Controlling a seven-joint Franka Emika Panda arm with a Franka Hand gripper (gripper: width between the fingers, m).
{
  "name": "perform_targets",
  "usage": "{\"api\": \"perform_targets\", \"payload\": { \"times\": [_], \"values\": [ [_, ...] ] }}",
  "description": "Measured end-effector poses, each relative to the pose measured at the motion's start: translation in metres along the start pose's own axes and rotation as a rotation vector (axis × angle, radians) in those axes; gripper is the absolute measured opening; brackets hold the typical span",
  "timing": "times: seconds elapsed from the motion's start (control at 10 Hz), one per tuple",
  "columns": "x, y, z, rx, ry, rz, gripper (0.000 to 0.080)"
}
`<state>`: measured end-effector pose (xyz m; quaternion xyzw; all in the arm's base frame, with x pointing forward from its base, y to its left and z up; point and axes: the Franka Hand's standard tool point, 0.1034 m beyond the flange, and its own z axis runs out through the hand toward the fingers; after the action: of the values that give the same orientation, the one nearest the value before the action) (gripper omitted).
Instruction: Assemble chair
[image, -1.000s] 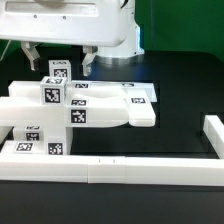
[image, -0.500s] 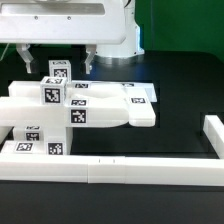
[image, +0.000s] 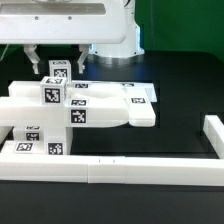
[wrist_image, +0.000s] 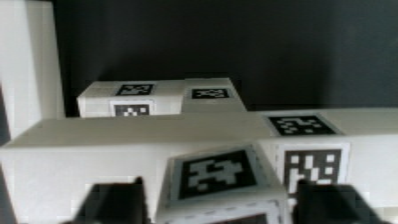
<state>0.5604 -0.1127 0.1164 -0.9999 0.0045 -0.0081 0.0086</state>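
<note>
Open-fingered, the gripper (image: 56, 65) hangs over the chair (image: 85, 105) with nothing in its grasp; its two dark fingertips (wrist_image: 324, 198) stand apart on either side of a tagged block (wrist_image: 221, 180) in the wrist view. Over the last second it has stayed directly over the small upright post (image: 58, 72) at the back of the stack. The fingers now straddle that post, though whether they touch it is hard to tell at this blur.

The chair itself sits on the black desk (image: 180, 95) toward the exterior view's left edge, pressed up against the long white rail (image: 130, 170) along the front. None of its parts has shifted in that second.

Judging by this, the arm has finished lining up and is already down and closing on the post, so the next step is a grasp, not a placement. The short white rail (image: 212, 135) at the right edge lies well apart from all of this.
</note>
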Motion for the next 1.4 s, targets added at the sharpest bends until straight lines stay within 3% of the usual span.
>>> {"api": "perform_targets", "payload": {
  "times": [0.1,0.6,1.4],
  "values": [
    [0.0000,0.0002,0.0000,0.000,0.000,0.000,0.0282],
    [0.0000,-0.0005,0.0000,0.001,0.000,0.298,0.0282],
    [-0.0007,0.0019,0.0006,0.025,-0.003,0.915,0.0284]
  ]
}}
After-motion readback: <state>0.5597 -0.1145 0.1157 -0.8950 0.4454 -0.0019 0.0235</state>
